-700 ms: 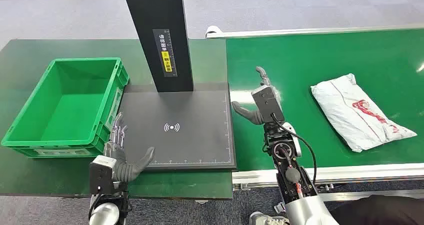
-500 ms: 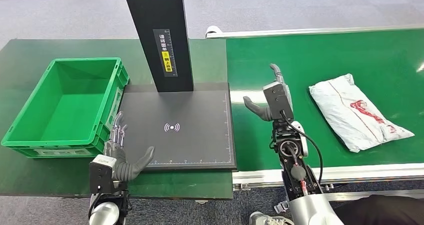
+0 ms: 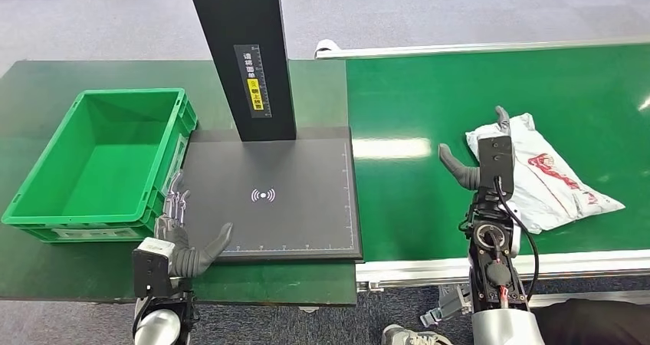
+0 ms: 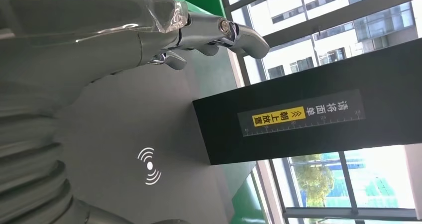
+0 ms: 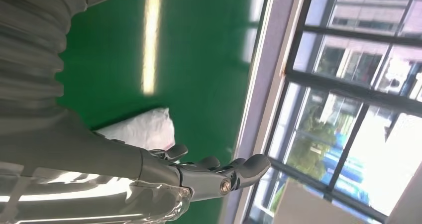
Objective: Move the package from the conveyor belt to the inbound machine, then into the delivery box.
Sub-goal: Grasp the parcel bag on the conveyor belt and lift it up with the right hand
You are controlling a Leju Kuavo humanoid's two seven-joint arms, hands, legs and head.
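My right hand (image 3: 484,161) is out over the belt (image 3: 429,92), fingers straight and spread from the thumb, nothing in it. The thumb sticks out toward the scanner side, and the fingers (image 3: 502,116) reach up along the near-left end of the package (image 3: 548,178). The palm covers that end of the bag from above; whether it touches, I can't tell. From the wrist, the fingers (image 5: 219,171) lie stretched over green belt with the white bag (image 5: 142,129) just beside them, on the palm side.

The package is a white poly bag with red print, lying flat and slanted on the belt's right part, close to the near edge. Most of it runs off to the right of my hand.

My left hand (image 3: 178,241) waits at the near-left corner of the scanner plate (image 3: 306,207), thumb out over the plate's near edge, fingers (image 3: 178,203) loosely extended and apart, holding nothing. The wrist camera shows those fingers (image 4: 219,32) over the grey plate, with the black post (image 4: 308,122) and its yellow label beyond.

The green box (image 3: 46,188) sits against the plate's left edge.
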